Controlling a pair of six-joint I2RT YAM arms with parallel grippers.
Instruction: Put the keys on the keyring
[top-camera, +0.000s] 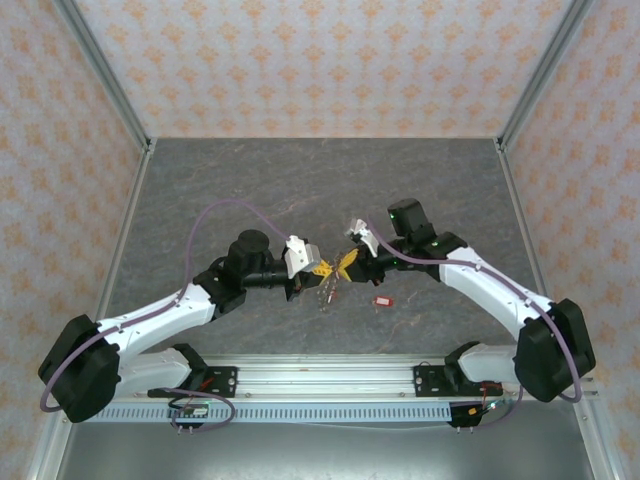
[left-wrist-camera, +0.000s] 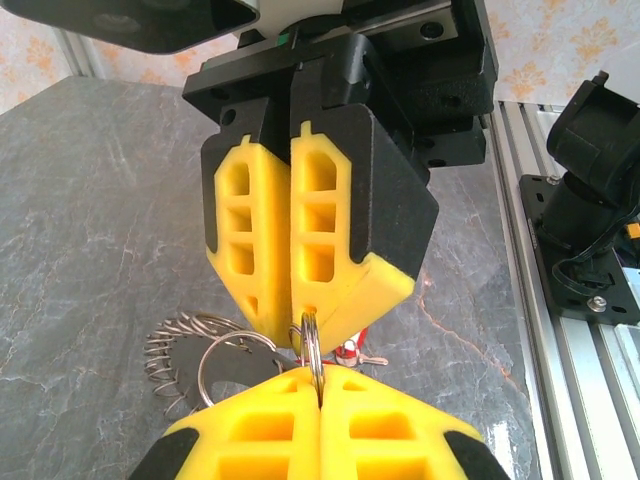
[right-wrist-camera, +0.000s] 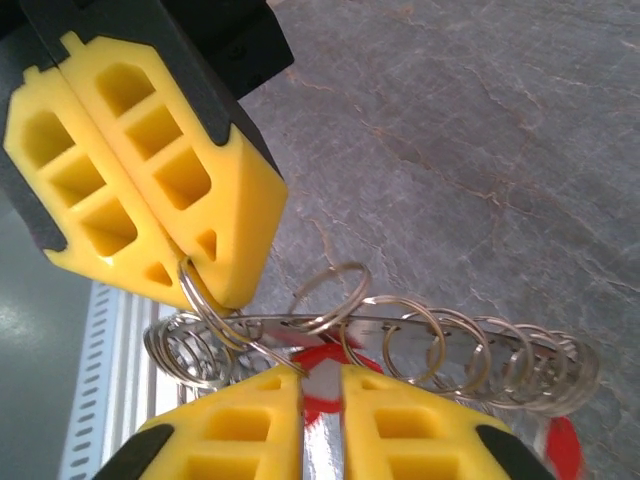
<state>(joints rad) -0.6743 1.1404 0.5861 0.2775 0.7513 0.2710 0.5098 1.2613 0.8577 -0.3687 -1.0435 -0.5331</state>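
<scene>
The keyring (right-wrist-camera: 470, 340) is a flat metal strip strung with several split rings, and it hangs between the two grippers (top-camera: 325, 290) (left-wrist-camera: 185, 345). My left gripper (left-wrist-camera: 320, 378) (top-camera: 322, 270) (right-wrist-camera: 190, 268) is shut on one small split ring (left-wrist-camera: 314, 345) (right-wrist-camera: 205, 300) at the keyring's end. My right gripper (right-wrist-camera: 322, 372) (top-camera: 346, 262) (left-wrist-camera: 297, 325) faces it tip to tip. Its jaws stand slightly apart, with a blurred red-and-white key tag (right-wrist-camera: 340, 385) in the gap. I cannot tell whether the jaws touch it. Another red-tagged key (top-camera: 381, 300) lies on the table near the right arm.
The grey stone-patterned table (top-camera: 300, 190) has patterned walls on three sides. An aluminium rail (top-camera: 330, 380) with both arm bases runs along the near edge. In the left wrist view a red-tagged key (left-wrist-camera: 354, 354) shows just behind the fingertips.
</scene>
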